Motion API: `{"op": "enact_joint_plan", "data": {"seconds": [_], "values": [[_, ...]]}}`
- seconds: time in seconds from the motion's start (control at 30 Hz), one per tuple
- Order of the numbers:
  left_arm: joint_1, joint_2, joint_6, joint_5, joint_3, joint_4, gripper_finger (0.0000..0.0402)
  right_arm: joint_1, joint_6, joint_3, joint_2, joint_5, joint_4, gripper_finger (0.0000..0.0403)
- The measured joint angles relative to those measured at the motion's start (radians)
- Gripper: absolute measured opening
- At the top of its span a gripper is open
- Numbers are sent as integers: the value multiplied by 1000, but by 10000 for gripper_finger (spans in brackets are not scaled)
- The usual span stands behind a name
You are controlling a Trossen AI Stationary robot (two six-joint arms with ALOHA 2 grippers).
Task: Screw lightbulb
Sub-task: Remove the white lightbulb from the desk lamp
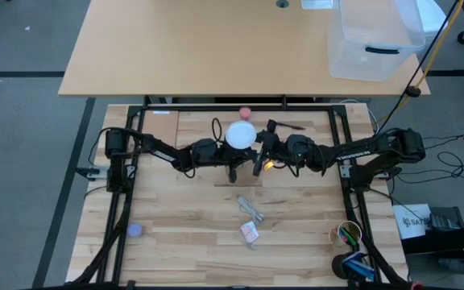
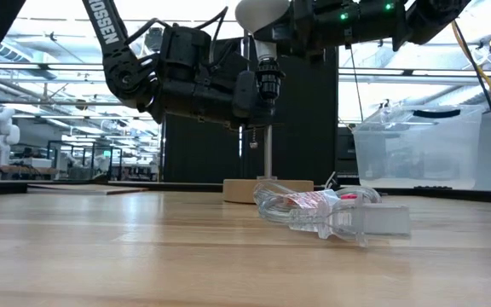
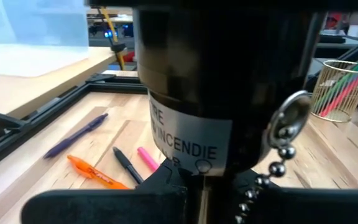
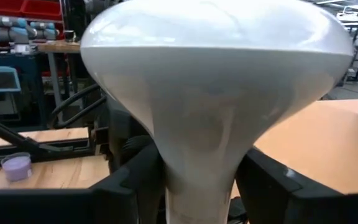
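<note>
Your right hand is clamped on the neck of the lightbulb, holding it upright with the globe up so the screw base points down into the socket; your left hand is closed on the black socket post, probably to stop it turning (its pull chain hangs beside the fingers); from above, the bulb sits mid-counter between both arms, over the wooden base; it is frosted white, a wide flattish dome tapering smoothly to a narrow stem, its threads hidden.
</note>
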Motion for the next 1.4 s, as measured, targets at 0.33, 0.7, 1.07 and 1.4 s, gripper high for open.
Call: {"op": "enact_joint_plan", "data": {"seconds": [0.33, 0.7, 1.07, 1.4], "values": [[12, 0, 26, 133, 0, -1, 25, -4, -37, 0, -12, -77, -43, 164], [26, 0, 32, 295, 2, -23, 25, -4, -64, -1, -45, -141, -86, 164], [26, 0, 53, 458, 1, -24, 25, -17, -83, -2, -49, -276, -83, 164], [24, 0, 66, 525, 1, -25, 25, -49, -99, -3, -49, -450, -69, 164]]}}
